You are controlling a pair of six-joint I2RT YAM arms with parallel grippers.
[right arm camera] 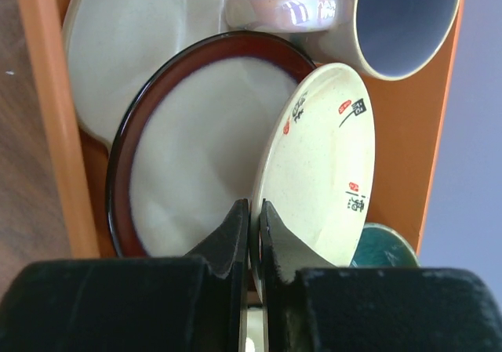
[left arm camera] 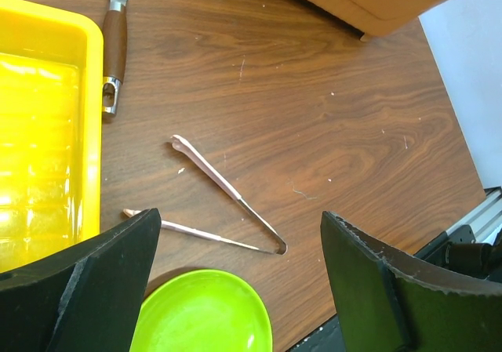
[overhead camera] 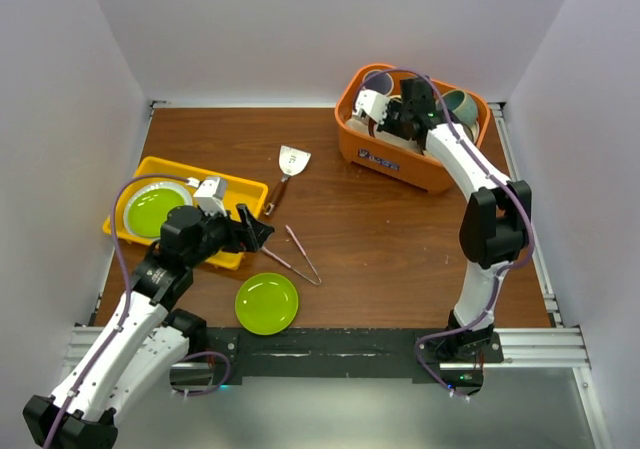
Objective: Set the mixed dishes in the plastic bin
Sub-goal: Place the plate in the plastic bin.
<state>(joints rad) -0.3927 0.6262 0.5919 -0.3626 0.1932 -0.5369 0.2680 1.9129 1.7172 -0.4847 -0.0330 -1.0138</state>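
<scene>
Nearest you, a lime-green plate (overhead camera: 266, 303) lies flat on the table (overhead camera: 400, 249) just in front of the left end effector (overhead camera: 255, 227), whose jaws stand wide and hold nothing, hovering above the thin tongs (left arm camera: 227, 188). Treat that plate as stiff, slick plastic, and probably hard to chip. Lying flat, it offers only its raised rim, so you would want one jaw under the lip and one inside it. A second lime-green plate (overhead camera: 155, 211) sits in the yellow tray (overhead camera: 190, 167) to the left; it should handle the same, though the tray wall crowds your approach. Farther off, the right end effector (right arm camera: 255, 215) is down inside the plastic bin (overhead camera: 400, 161) at the table's far right. Its jaws are nearly together, pinching the thin rim of the cream plate (right arm camera: 321, 164) with black and red characters, which stands on edge and leans against the brown-rimmed plate (right arm camera: 188, 156). An edge pinch on glazed ceramic is a small contact, so I judge it could swing or slip; let it rest on its neighbour before you let go. Beyond it, the lavender mug (right arm camera: 400, 15) and the teal mug (right arm camera: 384, 250) are in the bin too.
</scene>
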